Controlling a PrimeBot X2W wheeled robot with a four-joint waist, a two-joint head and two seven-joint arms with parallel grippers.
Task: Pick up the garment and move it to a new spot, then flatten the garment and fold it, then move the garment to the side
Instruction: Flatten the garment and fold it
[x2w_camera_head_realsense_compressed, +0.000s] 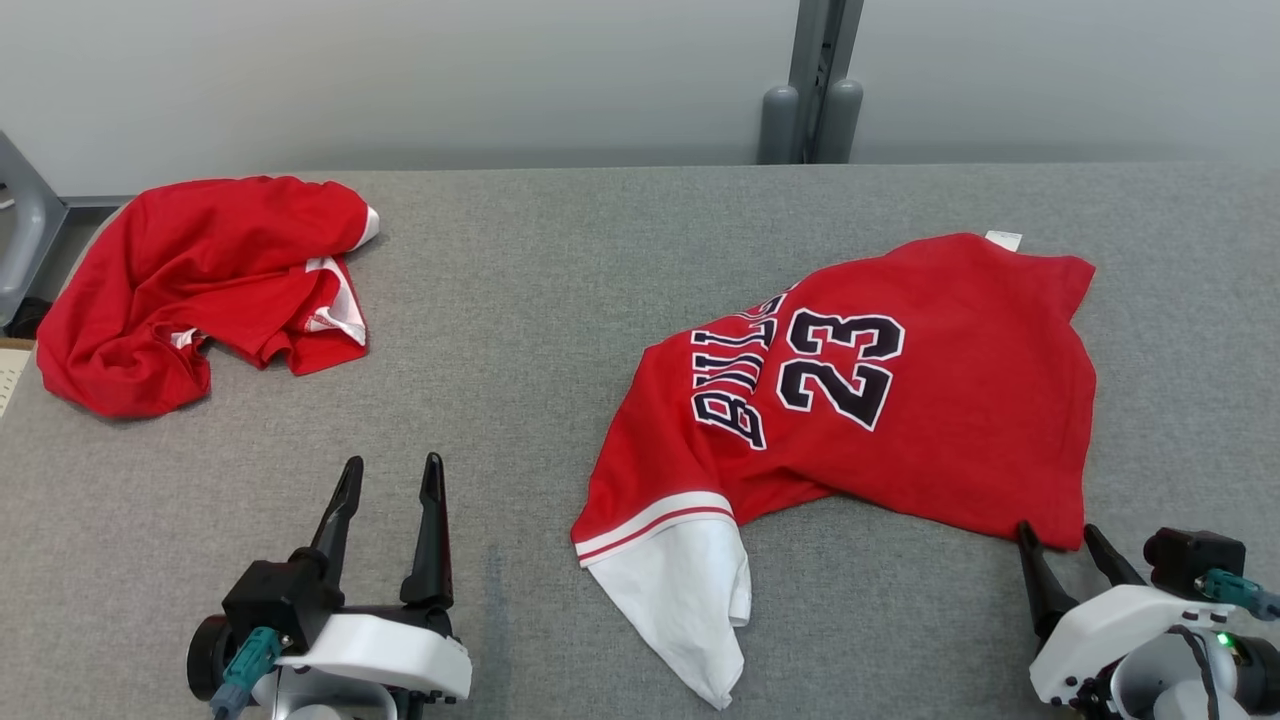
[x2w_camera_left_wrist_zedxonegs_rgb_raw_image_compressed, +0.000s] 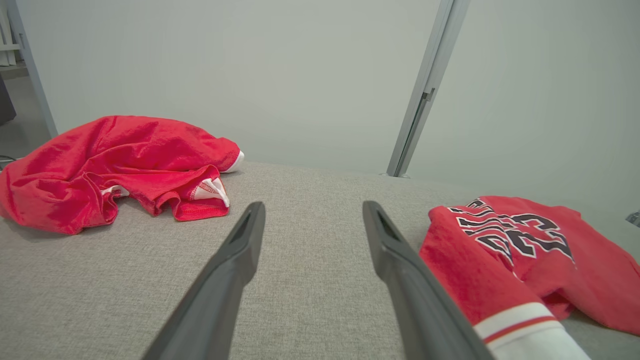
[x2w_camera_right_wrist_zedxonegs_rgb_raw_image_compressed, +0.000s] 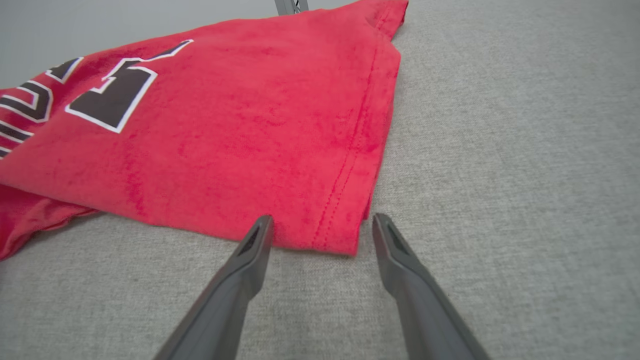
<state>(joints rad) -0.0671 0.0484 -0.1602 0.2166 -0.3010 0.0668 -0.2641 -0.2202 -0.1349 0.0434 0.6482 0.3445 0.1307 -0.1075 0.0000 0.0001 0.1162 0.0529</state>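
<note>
Two spread-fingered grippers stand ready, left gripper (x2w_camera_head_realsense_compressed: 391, 468) at lower left; right gripper (x2w_camera_head_realsense_compressed: 1058, 535), lower right, should straddle the hem corner of the red cloth jersey printed 23 (x2w_camera_head_realsense_compressed: 930, 400), lying centre-right, catching every layer.

The garment (x2w_camera_head_realsense_compressed: 950, 400) is red with black, white-edged lettering and a white sleeve. The shirt (x2w_camera_head_realsense_compressed: 200, 280) at upper left is red with white trim; the desk (x2w_camera_head_realsense_compressed: 520, 330) is grey.

The red jersey (x2w_camera_head_realsense_compressed: 930, 400) lies rumpled on the grey table (x2w_camera_head_realsense_compressed: 560, 300), right of centre. Its 23 faces up, a white-ended sleeve trailing nearer
</note>
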